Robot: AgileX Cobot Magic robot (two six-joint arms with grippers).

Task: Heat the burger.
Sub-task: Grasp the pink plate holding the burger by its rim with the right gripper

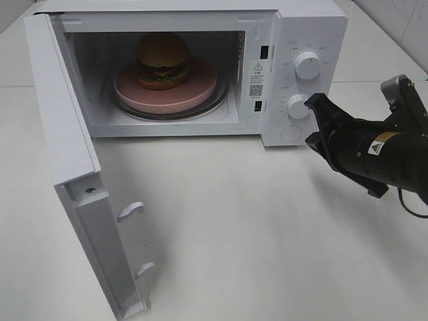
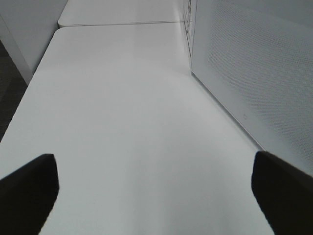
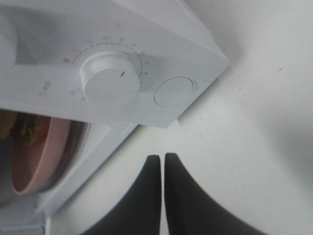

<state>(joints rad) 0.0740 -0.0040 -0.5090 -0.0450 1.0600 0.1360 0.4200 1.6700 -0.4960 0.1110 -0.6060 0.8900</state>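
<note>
Swung-wide white microwave door (image 1: 70,147) should be pushed shut squarely first, small brown-bunned burger (image 1: 162,60) being already seated inside; right pincer (image 3: 160,159) is closed empty, left pincer (image 2: 154,171) spread open.

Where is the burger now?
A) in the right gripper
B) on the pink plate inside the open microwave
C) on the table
B: the burger sits on the pink plate inside the microwave, whose door stands open.

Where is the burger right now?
In the high camera's view, the burger sits on a pink plate inside the microwave, left of its upper dial, with the door swung wide open.
</note>
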